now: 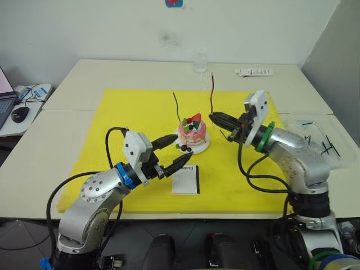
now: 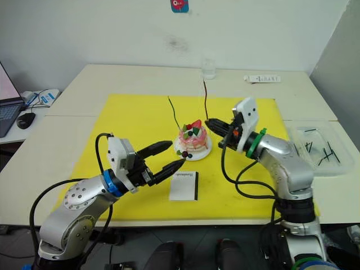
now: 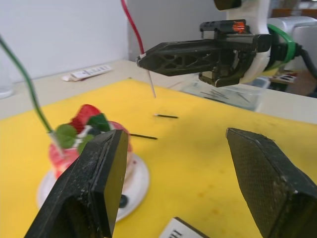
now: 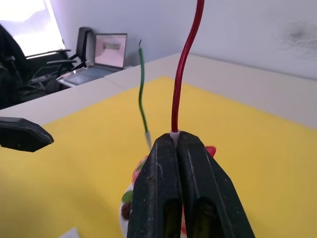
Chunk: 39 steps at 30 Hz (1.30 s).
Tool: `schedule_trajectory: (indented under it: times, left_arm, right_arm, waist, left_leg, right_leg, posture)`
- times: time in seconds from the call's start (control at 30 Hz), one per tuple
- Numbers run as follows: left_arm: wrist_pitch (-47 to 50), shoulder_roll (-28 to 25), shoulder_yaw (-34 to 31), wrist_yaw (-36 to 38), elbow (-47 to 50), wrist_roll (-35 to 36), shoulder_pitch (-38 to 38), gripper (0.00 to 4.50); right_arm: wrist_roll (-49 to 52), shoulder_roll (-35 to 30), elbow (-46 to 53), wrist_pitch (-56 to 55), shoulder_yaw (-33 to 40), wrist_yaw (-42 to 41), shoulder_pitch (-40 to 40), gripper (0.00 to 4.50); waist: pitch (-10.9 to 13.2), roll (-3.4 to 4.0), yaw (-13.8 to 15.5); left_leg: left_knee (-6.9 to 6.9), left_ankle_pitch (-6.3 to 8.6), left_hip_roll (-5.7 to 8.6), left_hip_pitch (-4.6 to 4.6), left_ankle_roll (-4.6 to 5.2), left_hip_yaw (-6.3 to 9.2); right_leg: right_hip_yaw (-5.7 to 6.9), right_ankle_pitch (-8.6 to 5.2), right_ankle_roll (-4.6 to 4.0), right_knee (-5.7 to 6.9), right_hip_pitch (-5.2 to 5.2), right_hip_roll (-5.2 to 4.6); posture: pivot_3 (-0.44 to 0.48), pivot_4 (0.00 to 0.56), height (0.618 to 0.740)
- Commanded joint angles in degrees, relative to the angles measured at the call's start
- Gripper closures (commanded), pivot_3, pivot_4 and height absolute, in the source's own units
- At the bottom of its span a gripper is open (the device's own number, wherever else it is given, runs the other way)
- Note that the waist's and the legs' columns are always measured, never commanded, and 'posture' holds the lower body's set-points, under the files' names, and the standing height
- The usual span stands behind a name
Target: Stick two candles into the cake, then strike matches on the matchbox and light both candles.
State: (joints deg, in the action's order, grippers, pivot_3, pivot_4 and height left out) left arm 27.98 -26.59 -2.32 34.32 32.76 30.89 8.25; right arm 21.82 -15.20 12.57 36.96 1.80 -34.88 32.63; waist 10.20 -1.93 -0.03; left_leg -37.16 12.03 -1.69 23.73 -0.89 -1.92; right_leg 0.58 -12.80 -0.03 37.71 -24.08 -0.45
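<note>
— Where's the cake [image 1: 193, 133] from where you stand?

— Middle of the yellow mat [image 1: 135, 118], on its small white plate [image 1: 203, 145]. Strawberry and dark berries on top. The green candle [image 1: 177, 107] is already stuck in it, on the far-left side of the cake, rising upright with a slight wave.

— And the red one?

— The red candle [image 1: 212, 93] is in the right gripper [image 1: 214, 116], just to the right of the cake and a little above its top. The two black fingers are pressed together on the candle near its pale lower end, and the stick rises nearly straight up from the pinch. The pale tip pokes out below the fingers, clear of the cake.

— The other arm?

— The left gripper [image 1: 175, 149] sits at the near-left of the cake, its fingers spread wide and holding nothing. The far finger's tip comes close to the cake, the near one close to the plate's rim; I can't tell whether either touches.

— Matchbox?

— The matchbox [image 1: 186, 179] lies flat on the mat just in front of the cake, nearer the robot. Two matches [image 3: 143, 136] lie loose on the mat just to the right of the cake. More dark sticks are in a clear tray [image 1: 318, 136] well off to the right of the cake, past the mat's edge.
</note>
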Motion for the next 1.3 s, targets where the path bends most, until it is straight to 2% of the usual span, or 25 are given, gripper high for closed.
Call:
schedule_trajectory:
  times: [0.03, 0.3, 0.53, 1.3]
  left_arm:
    - [0.8, 0.4, -1.4, -1.7, -0.4, 1.0, 2.6, 0.95]
    - [2.4, -1.4, -1.9, -0.9, -1.5, 1.7, 3.6, 0.95]
    - [3.1, -1.9, -2.1, -0.8, -1.2, 2.0, 3.4, 0.95]
    - [3.2, -2.5, -2.8, -1.2, -0.1, 2.4, 2.8, 0.95]
  right_arm:
    - [-1.2, 3.1, -0.1, -4.5, -0.5, 4.4, 1.2, 4.46]
    - [-2.2, 8.0, -2.7, -9.3, -3.2, 7.6, 0.2, 4.46]
    - [-4.2, 10.3, -8.7, -14.4, -4.0, 9.2, 1.3, 4.46]
    - [-7.4, 11.0, -14.5, -19.4, -4.7, 10.7, 0.2, 4.46]
  waist:
    - [0.0, 0.00, -0.1]
    - [0.0, 0.01, -0.2]
    - [0.0, 0.01, -0.3]
    - [0.0, 0.01, -0.3]
  left_leg:
    - [0.01, 0.00, 0.00, -0.01, 0.00, -0.01]
    - [0.10, 0.00, -0.14, -0.01, 0.00, 0.04]
    - [0.10, 0.00, -0.14, -0.04, 0.00, 0.04]
    - [0.14, 0.00, -0.17, -0.03, 0.00, 0.05]
  right_leg:
    - [-0.01, 0.00, 0.00, 0.01, 0.00, 0.00]
    - [0.01, -0.04, -0.06, 0.04, -0.06, 0.14]
    - [0.00, -0.05, -0.09, 0.08, -0.06, 0.15]
    - [0.01, -0.10, -0.17, 0.06, -0.08, 0.15]
  posture:
    - [0.000, 0.150, 0.740]
    - [0.000, 0.150, 0.740]
    - [0.000, 0.150, 0.740]
    - [0.000, 0.150, 0.740]
